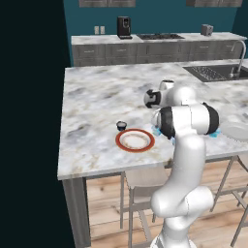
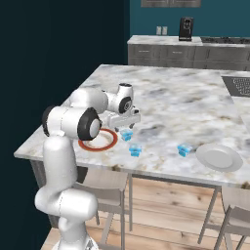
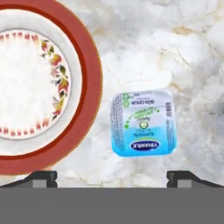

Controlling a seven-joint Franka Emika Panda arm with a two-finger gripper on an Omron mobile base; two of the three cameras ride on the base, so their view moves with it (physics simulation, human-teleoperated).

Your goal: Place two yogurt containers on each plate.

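In the hand view, the red-rimmed plate (image 3: 89, 65) fills the left on the marble tabletop (image 3: 188, 48). Just right of it, at centre, lies a blue yogurt cup (image 3: 143, 124), apart from the rim. The gripper (image 3: 112, 178) hovers above, jaws apart.

The rendered scene is evenly and softly lit, with no harsh glare. The marble counter (image 1: 97, 106) reads bright, while the space left of the counter falls into near-black shadow. The arm throws only a faint shadow on the counter. From the hand camera, the blue yogurt cup (image 3: 143, 123) beside the counter's orange-rimmed plate (image 3: 89, 87) looks slightly soft, its lid print blurred and pixelated. No edge distortion is apparent.
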